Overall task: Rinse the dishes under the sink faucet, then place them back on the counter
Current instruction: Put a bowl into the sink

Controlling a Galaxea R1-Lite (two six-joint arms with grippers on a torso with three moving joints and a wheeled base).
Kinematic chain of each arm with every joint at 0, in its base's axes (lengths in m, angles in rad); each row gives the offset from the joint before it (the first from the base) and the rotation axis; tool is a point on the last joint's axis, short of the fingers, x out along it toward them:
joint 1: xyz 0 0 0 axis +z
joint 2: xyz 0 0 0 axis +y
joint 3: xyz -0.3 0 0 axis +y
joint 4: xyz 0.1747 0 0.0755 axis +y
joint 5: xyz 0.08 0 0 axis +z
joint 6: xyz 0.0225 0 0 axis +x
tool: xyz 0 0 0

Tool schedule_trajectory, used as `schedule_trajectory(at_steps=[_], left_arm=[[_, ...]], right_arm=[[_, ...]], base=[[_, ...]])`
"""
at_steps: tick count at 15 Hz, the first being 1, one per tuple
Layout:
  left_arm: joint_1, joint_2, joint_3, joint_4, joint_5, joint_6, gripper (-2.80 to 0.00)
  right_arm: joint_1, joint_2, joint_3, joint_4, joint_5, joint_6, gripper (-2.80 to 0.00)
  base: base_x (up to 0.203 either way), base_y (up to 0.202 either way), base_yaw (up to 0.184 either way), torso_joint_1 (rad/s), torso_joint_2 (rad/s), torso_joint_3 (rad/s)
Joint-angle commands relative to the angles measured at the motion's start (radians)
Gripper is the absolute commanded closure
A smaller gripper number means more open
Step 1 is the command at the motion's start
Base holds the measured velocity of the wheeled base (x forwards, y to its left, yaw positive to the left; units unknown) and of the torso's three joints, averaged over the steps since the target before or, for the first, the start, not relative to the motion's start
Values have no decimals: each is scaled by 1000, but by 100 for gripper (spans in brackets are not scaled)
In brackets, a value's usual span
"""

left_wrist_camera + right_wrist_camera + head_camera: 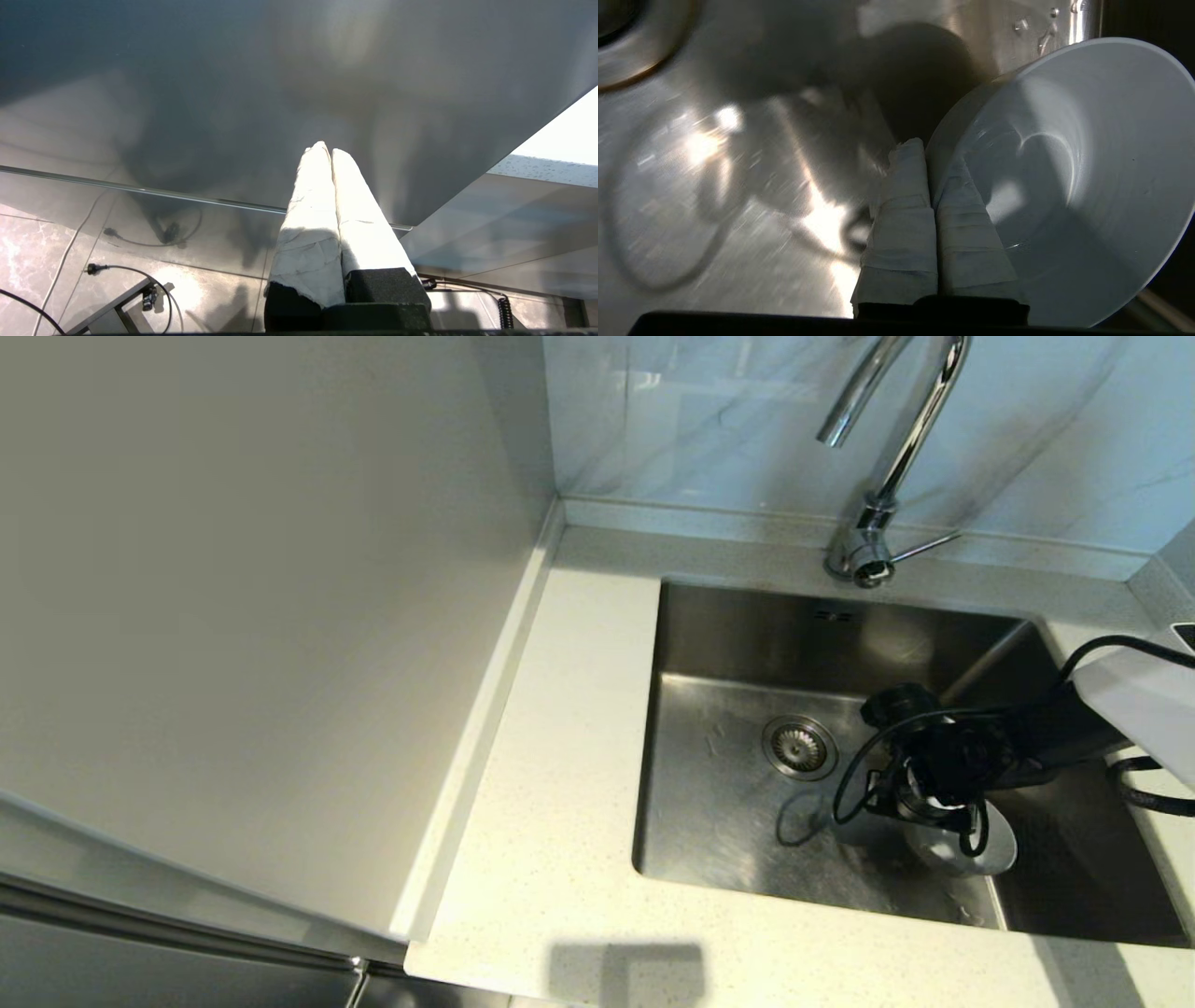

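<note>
**Right claw grips a bowl low in the sink**

The right gripper [930,154] has its two white-wrapped fingers [903,219] pinched together on the rim of a pale white bowl [1069,168], one finger inside the bowl and the other outside its wall. The bowl is tilted, its open side turned toward the wrist camera. In the head view the same gripper [934,807] sits low inside the sink [738,803], toward its right front part, and only an edge of the bowl [994,849] shows beneath the black wrist and its looped cable [854,775]. The round drain [799,746] lies just to the left of and behind the gripper, apart from it. The faucet [887,476] rises behind the sink on the back rim of the counter [560,728], its spout mouth high above the basin and well apart from the bowl; its thin lever [924,547] points to the right. No other bowls can be seen.

The left gripper [329,151] is parked away from the sink, its white-wrapped fingers [308,224] pressed together on nothing, hanging beside a grey cabinet panel [233,93] above a tiled floor [37,247].
</note>
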Motion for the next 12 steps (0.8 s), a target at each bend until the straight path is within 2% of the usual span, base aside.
schedule_trajectory(at_steps=[1, 5, 6, 12], left_arm=[[0, -3, 0, 0, 0, 0, 0], [0, -3, 0, 0, 0, 0, 0], [0, -3, 0, 0, 0, -1, 0], [0, -3, 0, 0, 0, 0, 0]], right_arm=[[-30, 76, -25, -5, -3, 4, 0], [-48, 97, -39, -7, -3, 3, 0], [-48, 96, -47, -6, -2, 2, -280], [-45, 14, -10, 3, -2, -13, -280]], base=[[0, 0, 0, 0, 0, 0], [0, 0, 0, 0, 0, 0], [0, 0, 0, 0, 0, 0], [0, 0, 0, 0, 0, 0]])
